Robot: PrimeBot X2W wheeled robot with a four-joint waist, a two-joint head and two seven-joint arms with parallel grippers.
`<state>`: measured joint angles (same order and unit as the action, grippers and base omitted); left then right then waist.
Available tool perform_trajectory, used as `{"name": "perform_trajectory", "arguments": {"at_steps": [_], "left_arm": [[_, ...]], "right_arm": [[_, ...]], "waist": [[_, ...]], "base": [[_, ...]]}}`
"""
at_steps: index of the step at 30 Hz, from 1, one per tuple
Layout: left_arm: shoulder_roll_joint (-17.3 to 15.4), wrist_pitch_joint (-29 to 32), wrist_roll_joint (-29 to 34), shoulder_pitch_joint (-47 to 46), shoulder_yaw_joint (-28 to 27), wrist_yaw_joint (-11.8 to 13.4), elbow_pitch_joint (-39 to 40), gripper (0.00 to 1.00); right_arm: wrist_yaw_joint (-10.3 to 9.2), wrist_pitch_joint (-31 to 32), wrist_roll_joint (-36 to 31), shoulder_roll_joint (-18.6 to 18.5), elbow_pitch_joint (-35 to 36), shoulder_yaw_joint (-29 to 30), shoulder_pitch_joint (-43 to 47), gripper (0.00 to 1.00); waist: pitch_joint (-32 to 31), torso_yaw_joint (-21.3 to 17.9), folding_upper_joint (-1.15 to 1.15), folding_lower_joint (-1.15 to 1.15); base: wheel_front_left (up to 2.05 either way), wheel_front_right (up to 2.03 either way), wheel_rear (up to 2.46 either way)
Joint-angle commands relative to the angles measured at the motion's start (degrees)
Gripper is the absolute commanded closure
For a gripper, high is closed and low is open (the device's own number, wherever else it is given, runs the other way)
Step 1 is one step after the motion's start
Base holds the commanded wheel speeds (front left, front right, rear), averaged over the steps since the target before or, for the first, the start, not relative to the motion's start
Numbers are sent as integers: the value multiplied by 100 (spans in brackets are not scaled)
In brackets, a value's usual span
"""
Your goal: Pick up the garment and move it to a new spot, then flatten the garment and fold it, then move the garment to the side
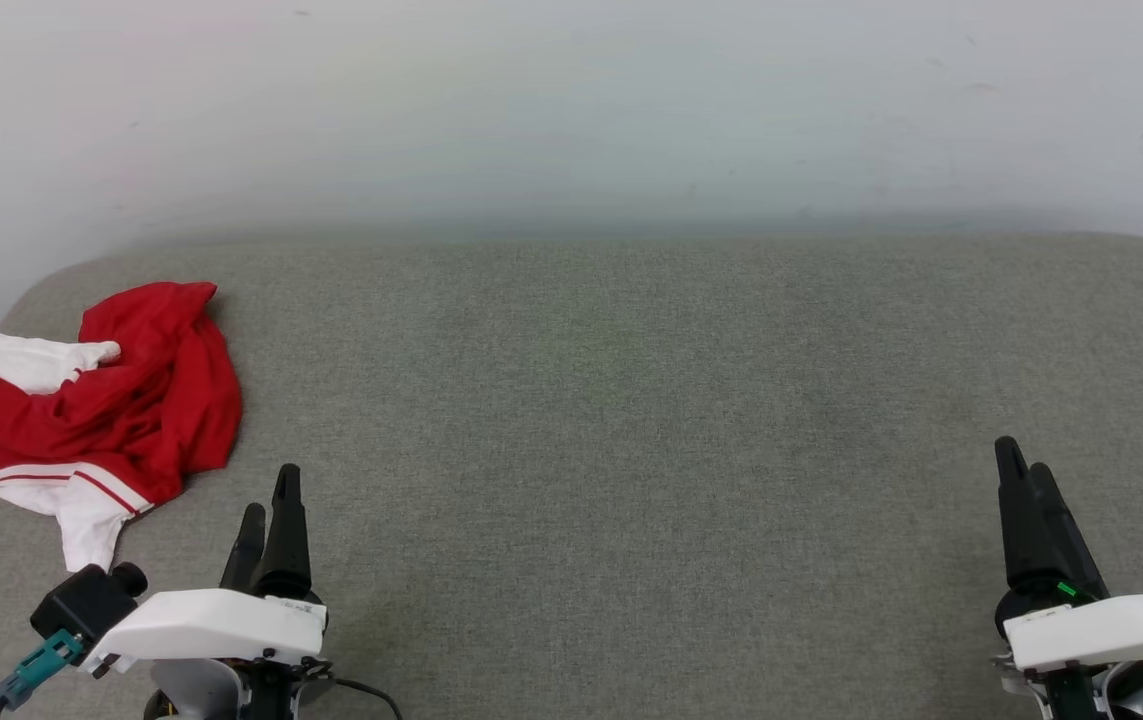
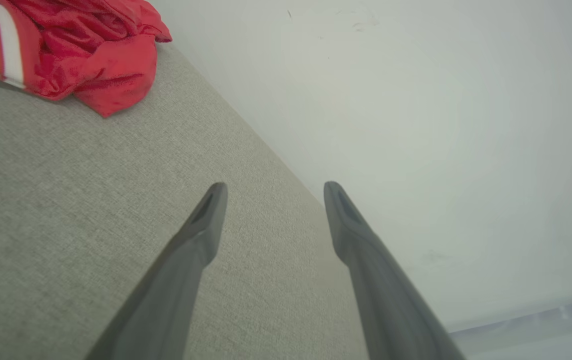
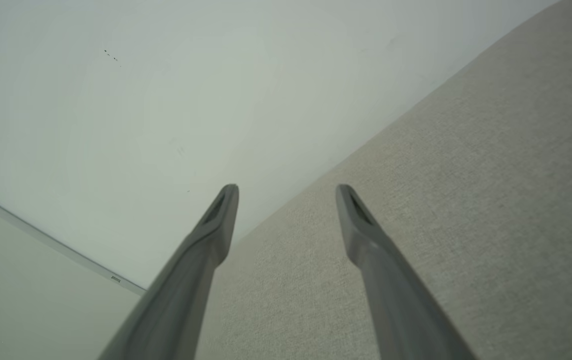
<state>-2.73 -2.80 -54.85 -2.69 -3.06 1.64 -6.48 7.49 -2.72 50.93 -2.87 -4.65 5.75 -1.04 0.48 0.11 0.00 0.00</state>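
The garment (image 1: 101, 405), a red T-shirt with white sleeves and red-striped trim, lies crumpled at the far left of the grey fabric surface (image 1: 611, 400). In the left wrist view the garment (image 2: 85, 55) sits at the upper left, well ahead of the fingers. My left gripper (image 1: 271, 495) hovers at the lower left, just right of the garment's white sleeve, open and empty; its two fingers stand apart in its wrist view, gripper (image 2: 271, 192). My right gripper (image 1: 1023, 468) hovers at the lower right, far from the garment, open with nothing between its fingers, gripper (image 3: 288, 195).
A pale wall (image 1: 571, 110) rises directly behind the surface. The surface's rounded corners curve off at the far left and far right. A grey strip (image 3: 50, 242) runs along the wall's side edge in the right wrist view.
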Motion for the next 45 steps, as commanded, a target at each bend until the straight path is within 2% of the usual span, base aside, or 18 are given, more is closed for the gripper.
{"name": "perform_trajectory", "arguments": {"at_steps": [1, 29, 45], "left_arm": [[-11, -72, 284, -30, 36, 58, 119, 0], [-15, -590, 2637, 129, 353, 391, 261, 0], [-17, -817, 3541, 190, 510, 469, 304, 0]], "right_arm": [[0, -74, -303, -6, 137, -38, -16, 0], [0, -599, -2590, -3, 36, -125, 246, 0], [0, -818, -3548, -2, 208, -157, 324, 0]], "waist": [[3, 2, 0, 0], [1, 29, 0, 0], [-2, 37, 0, 0]], "base": [[0, 0, 0], [0, 0, 0], [0, 0, 0]]}}
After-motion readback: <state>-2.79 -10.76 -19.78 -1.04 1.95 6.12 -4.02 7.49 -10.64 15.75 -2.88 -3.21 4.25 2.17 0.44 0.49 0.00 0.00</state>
